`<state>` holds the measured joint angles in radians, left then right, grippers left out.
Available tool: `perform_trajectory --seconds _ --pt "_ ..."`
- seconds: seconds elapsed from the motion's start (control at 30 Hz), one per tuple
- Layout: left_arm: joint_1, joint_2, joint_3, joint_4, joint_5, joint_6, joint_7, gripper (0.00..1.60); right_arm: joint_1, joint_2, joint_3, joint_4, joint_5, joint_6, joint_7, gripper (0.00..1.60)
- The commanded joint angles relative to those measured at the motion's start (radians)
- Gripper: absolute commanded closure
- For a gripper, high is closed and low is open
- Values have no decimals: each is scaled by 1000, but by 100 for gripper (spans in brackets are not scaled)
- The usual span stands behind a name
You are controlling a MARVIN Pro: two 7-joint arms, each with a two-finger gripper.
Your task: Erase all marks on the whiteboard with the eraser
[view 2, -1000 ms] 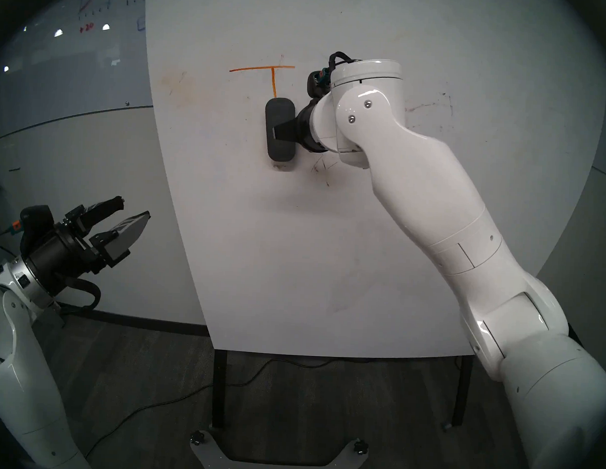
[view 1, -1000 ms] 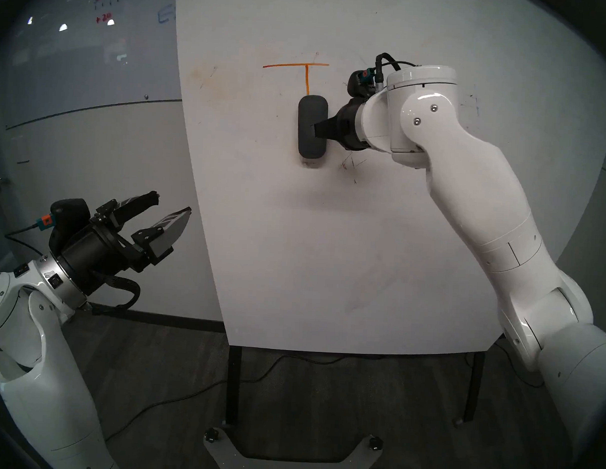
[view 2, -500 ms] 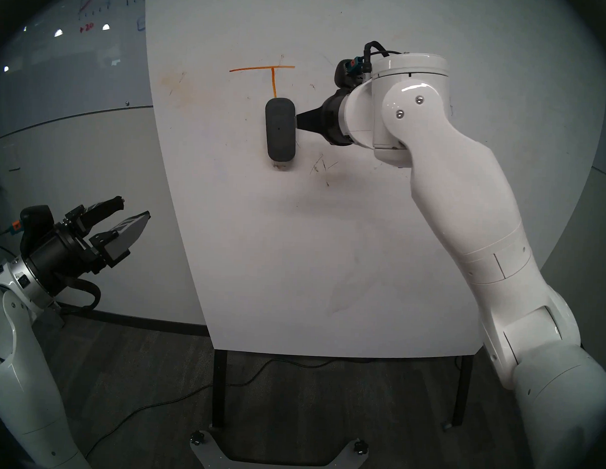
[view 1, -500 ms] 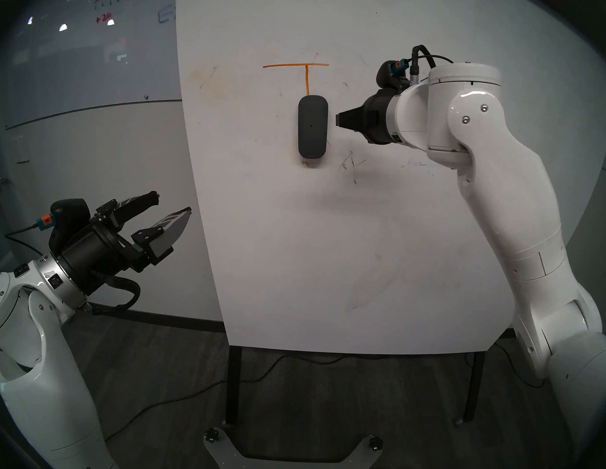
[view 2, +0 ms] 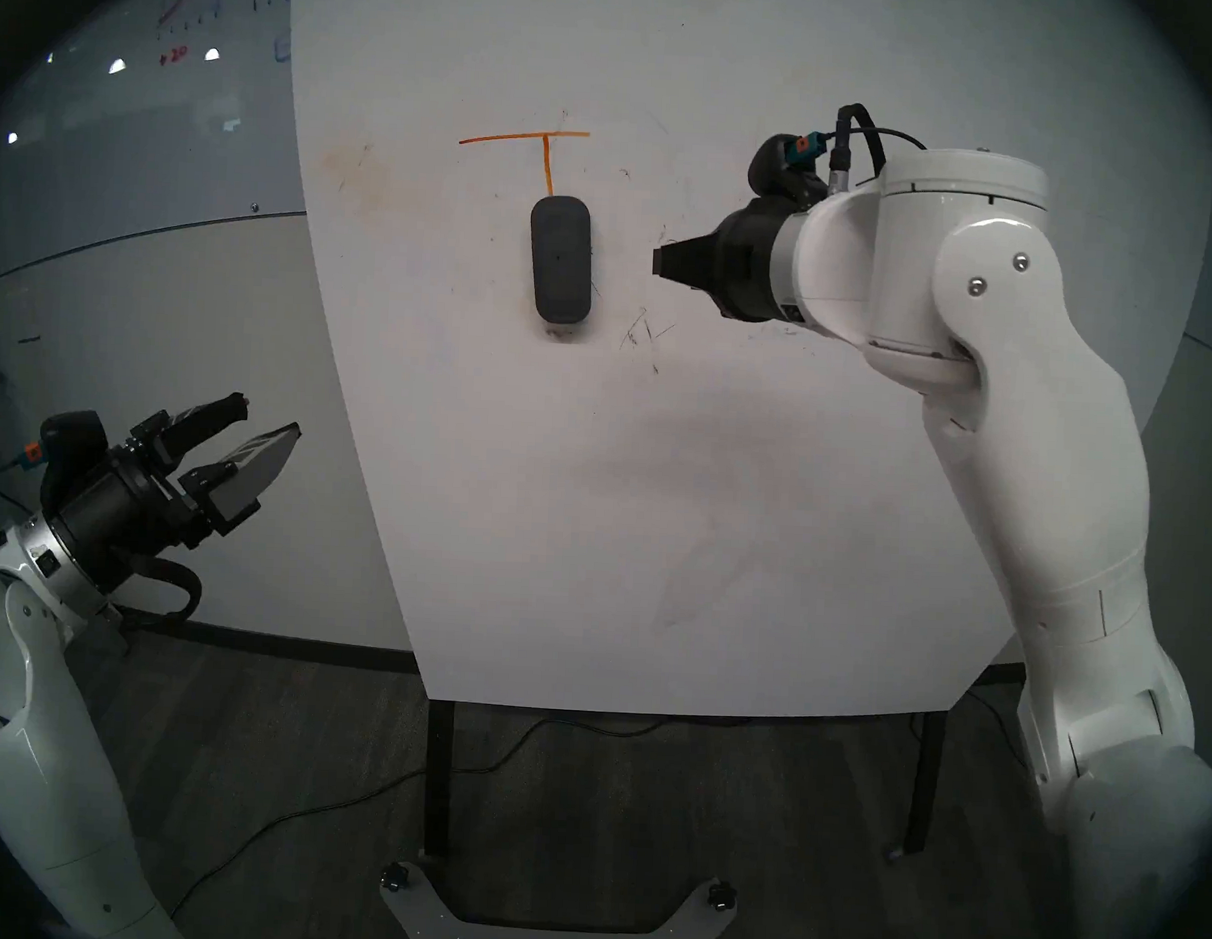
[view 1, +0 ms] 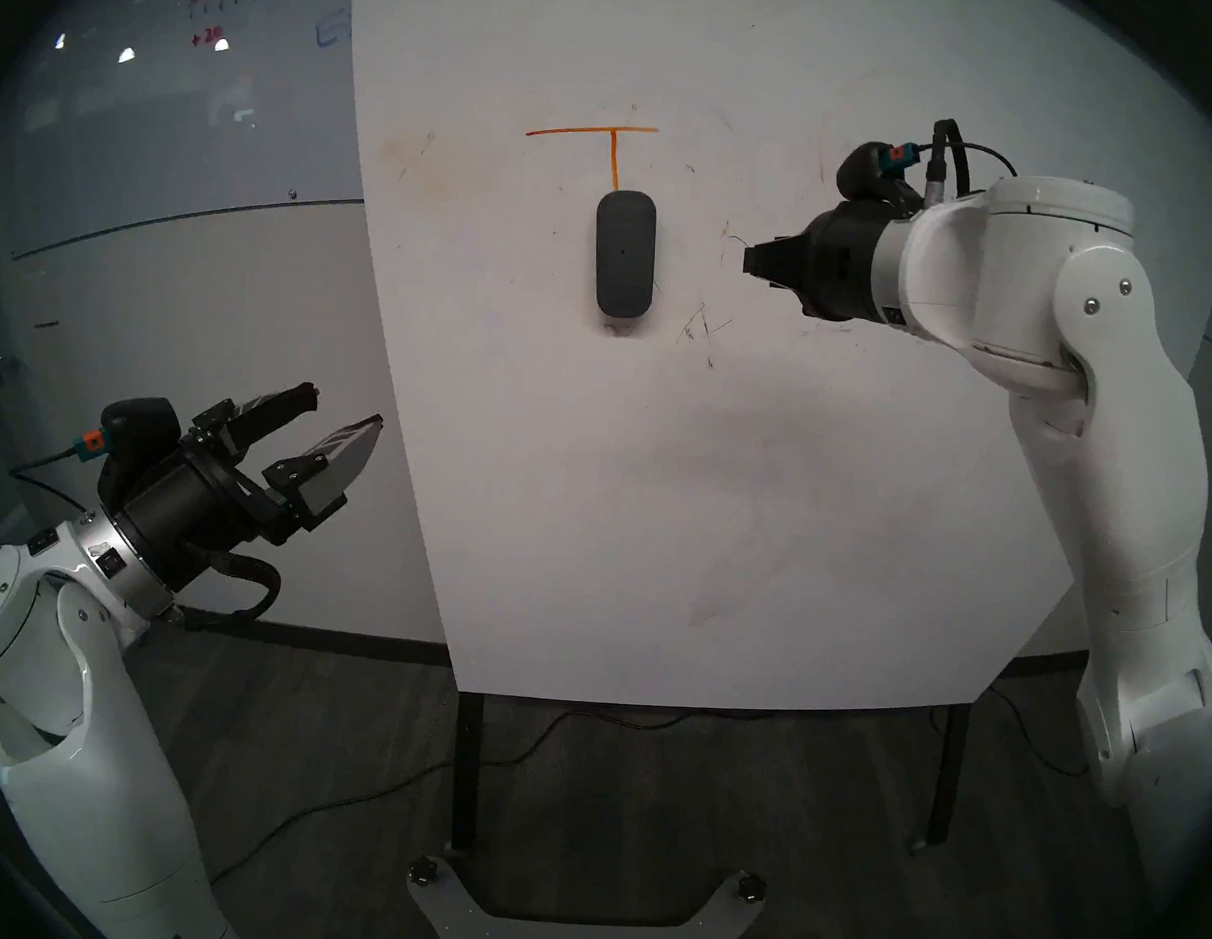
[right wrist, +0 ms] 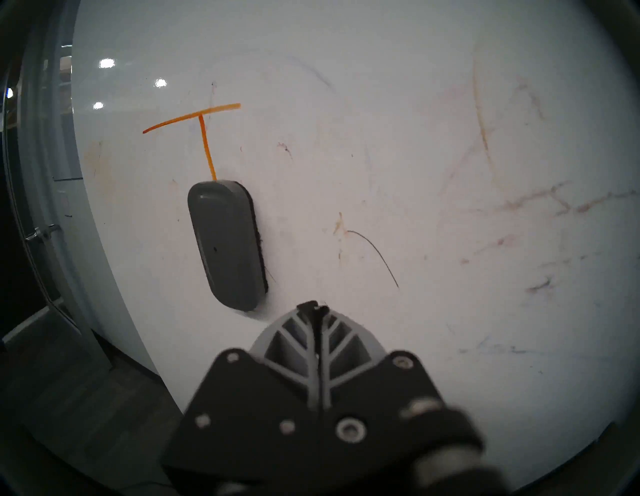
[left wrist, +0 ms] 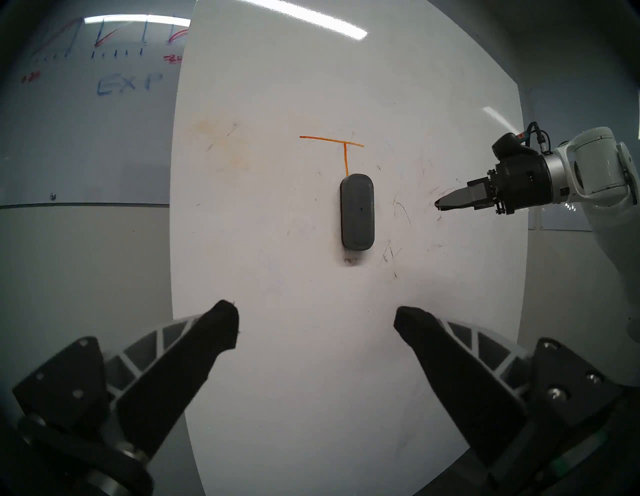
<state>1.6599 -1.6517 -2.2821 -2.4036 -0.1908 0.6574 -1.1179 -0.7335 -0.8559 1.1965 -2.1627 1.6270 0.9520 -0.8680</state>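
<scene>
Eraser [view 1: 624, 263] upright on whiteboard [view 1: 727, 498], right pincer [view 1: 750, 260] pressed together beside it, left pincer [view 1: 346, 409] spread apart

The eraser [view 1: 624, 263] sits upright on the whiteboard [view 1: 727, 498], directly below the T-shaped mark [view 1: 607, 139]. The right end effector [view 1: 749, 261] is near its right, apart; the left end effector [view 1: 342, 412] lies lower left, off the board's edge.

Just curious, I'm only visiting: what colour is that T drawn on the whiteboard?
Orange. The T shows best in the right wrist view.
</scene>
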Motion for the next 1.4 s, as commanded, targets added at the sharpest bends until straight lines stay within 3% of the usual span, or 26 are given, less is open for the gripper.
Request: perform_trajectory --seconds 0.0,0.17,0.3,0.5,0.83,1.13,1.17,1.2,1.23,1.37 --pt "-2 1 1 -10 -2 -1 -1 0 -116 114 108 -44 61 -10 -8 160" --pt "-2 2 0 -10 -2 -1 -1 0 -227 205 230 -89 127 -24 25 160" --pt "-2 2 0 -10 -2 -1 -1 0 -255 224 271 -86 161 -29 32 160" --pt "-2 2 0 -10 -2 -1 -1 0 -352 251 388 -105 240 -29 104 160" --pt "-1 2 0 -11 -2 -1 -1 0 -479 223 543 -102 267 -1 211 160" --pt "-1 1 0 -11 -2 0 -1 0 -608 138 669 -123 170 8 349 160" --pt "-1 1 0 -11 -2 0 -1 0 -623 129 680 -127 151 8 369 141" --pt "-1 2 0 -11 -2 0 -1 0 -639 124 689 -131 135 8 388 59" --pt "-1 2 0 -12 -2 0 -1 0 -662 122 703 -136 114 8 415 0" --pt "0 2 1 -12 -2 0 0 0 -693 103 728 -142 48 8 488 0"
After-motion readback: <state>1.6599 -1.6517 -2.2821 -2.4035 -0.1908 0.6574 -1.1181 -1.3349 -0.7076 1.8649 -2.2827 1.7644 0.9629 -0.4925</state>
